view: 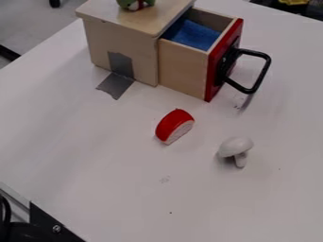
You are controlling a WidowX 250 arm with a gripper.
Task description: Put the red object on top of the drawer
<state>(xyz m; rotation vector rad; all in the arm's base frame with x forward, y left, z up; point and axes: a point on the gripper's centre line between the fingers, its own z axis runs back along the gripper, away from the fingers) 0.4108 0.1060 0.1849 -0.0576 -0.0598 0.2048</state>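
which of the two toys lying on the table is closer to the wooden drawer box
The red one with the pale flat face; it lies near the drawer box, while the white mushroom is farther from it.

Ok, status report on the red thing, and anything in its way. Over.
Red thing on table, not yet on top. Drawer open. Green toy on box top, may crowd the placing.
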